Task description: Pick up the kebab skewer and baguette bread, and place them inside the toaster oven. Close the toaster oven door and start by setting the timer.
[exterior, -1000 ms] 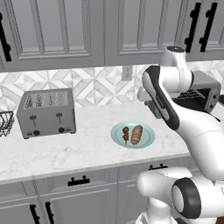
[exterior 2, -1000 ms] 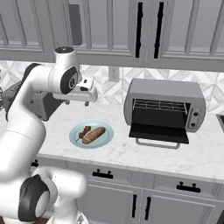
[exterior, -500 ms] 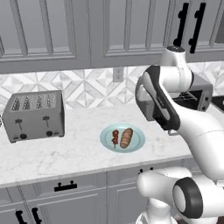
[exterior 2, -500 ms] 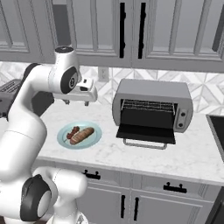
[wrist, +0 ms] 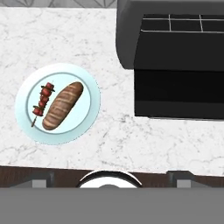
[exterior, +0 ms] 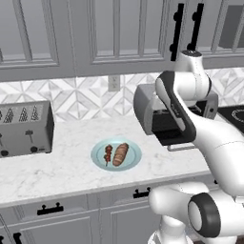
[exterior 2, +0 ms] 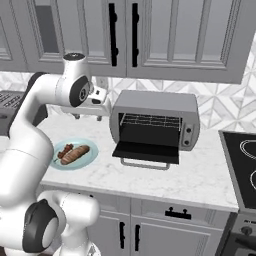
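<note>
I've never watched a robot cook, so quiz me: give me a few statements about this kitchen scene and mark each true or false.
1. The skewer and bread lie side by side on a plate. True.
2. The oven door is shut. False: it hangs open.
3. The gripper holds the bread. False: it is open and empty, up above the counter.
4. A slotted toaster stands on the counter. True.
5. The oven holds food. False: its rack looks bare.

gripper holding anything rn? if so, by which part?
Nothing held. The gripper hangs open above the counter; skewer and baguette both lie on the plate.
</note>
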You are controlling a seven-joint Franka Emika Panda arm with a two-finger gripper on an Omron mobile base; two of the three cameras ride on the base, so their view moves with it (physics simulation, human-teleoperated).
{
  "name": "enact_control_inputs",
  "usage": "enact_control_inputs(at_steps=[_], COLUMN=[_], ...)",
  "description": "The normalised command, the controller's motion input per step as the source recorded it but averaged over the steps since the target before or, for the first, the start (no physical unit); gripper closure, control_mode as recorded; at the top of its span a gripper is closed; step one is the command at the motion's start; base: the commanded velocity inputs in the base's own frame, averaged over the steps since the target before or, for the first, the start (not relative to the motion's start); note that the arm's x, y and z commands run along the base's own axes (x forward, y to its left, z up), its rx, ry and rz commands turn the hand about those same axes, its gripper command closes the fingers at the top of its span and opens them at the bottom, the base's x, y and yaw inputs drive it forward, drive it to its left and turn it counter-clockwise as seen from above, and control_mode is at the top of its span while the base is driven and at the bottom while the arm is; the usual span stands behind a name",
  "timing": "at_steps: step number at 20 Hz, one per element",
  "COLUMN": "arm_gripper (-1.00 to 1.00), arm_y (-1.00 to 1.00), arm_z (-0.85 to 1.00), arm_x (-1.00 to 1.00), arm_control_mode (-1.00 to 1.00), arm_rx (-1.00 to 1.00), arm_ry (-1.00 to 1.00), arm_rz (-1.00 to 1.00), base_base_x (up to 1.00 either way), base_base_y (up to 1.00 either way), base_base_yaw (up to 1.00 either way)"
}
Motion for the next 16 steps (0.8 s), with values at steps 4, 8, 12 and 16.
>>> enact_control_inputs(at_steps=[4, 8, 12, 16], arm_gripper=[-1.00, -1.00, -1.00, -1.00], arm_y=[0.00, 0.00, 0.00, 0.00], arm_z=[0.00, 0.00, 0.00, 0.00], arm_x=[0.00, 0.00, 0.00, 0.00], arm_control_mode=[1.00, 1.00, 1.00, 1.00], arm_rx=[0.00, 0.00, 0.00, 0.00], arm_ry=[0.00, 0.00, 0.00, 0.00], arm_rz=[0.00, 0.00, 0.00, 0.00], base_base_x=[0.36, 0.45, 0.31, 0.36], base_base_y=[-0.10, 0.00, 0.00, 0.00], base_base_yaw=[-0.02, -0.06, -0.10, -0.04])
